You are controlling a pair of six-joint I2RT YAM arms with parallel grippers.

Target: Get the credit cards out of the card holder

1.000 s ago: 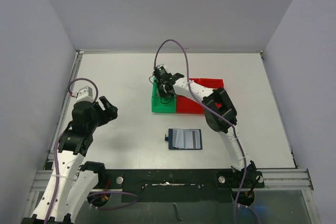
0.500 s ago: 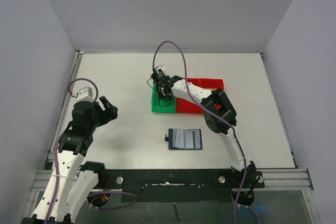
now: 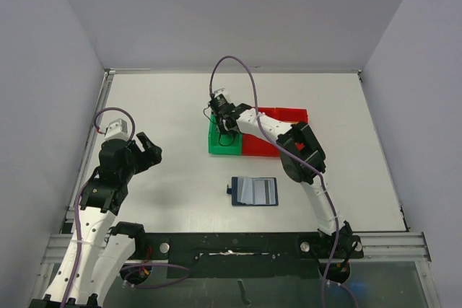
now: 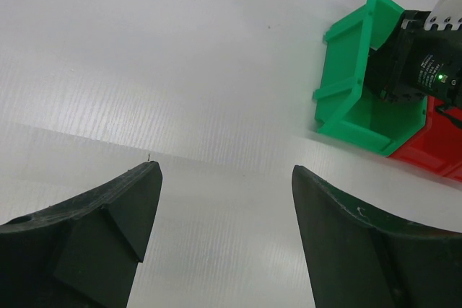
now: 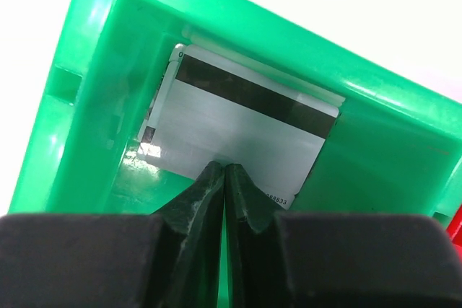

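Left of the green tray [image 3: 216,151] a wide stretch of table [image 3: 166,99] opens out, and there the left gripper [image 4: 225,169] hangs with jaws spread wide, holding nothing. Inside the tray the right gripper [image 5: 225,169] is pinched together, tips at the near edge of a silver-grey credit card [image 5: 238,135] with a dark stripe; what lies under it is unclear. The navy card holder [image 3: 254,191] lies open, apart from the tray, toward the arm bases.

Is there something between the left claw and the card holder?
Nothing visible does. Only table surface lies between the open left claw and the card holder, which lies open.
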